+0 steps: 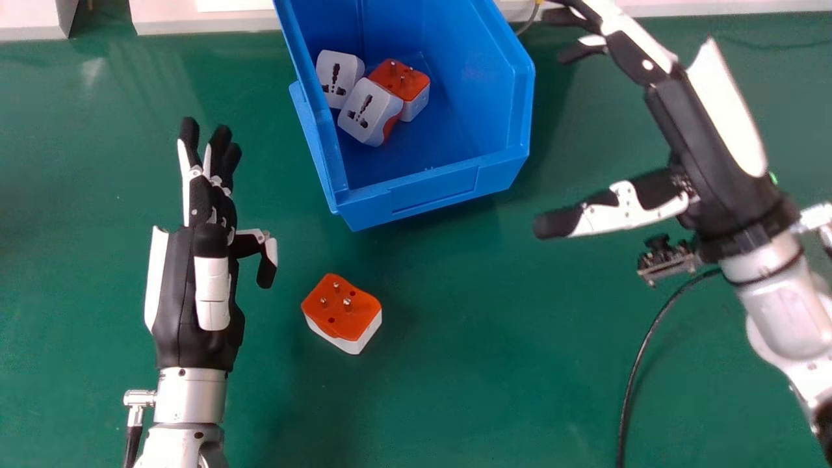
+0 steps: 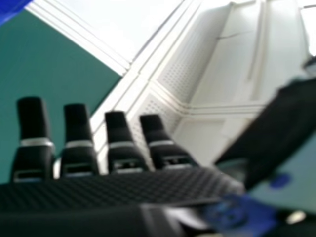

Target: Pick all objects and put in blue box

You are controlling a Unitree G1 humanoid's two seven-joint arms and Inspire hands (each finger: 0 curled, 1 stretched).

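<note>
In the head view, an orange and white adapter (image 1: 342, 309) lies pins-up on the green table, right of my left hand (image 1: 198, 279), whose fingers are straight and hold nothing. The blue box (image 1: 432, 188) stands at the top centre; inside are two white-faced adapters (image 1: 367, 110) and one orange-topped adapter (image 1: 404, 81), grouped toward its left wall. My right hand (image 1: 705, 143) is raised to the right of the box, open, its thumb apart from the fingers, with nothing held. In the right hand view, my right hand (image 2: 118, 187) shows straight fingers.
A black cable (image 1: 640, 357) runs over the green table (image 1: 481, 364) below my right wrist. White edging (image 1: 208, 23) borders the table's far side, beside the box. In the right hand view, pale wall panels (image 2: 197, 74) stand beyond the table edge.
</note>
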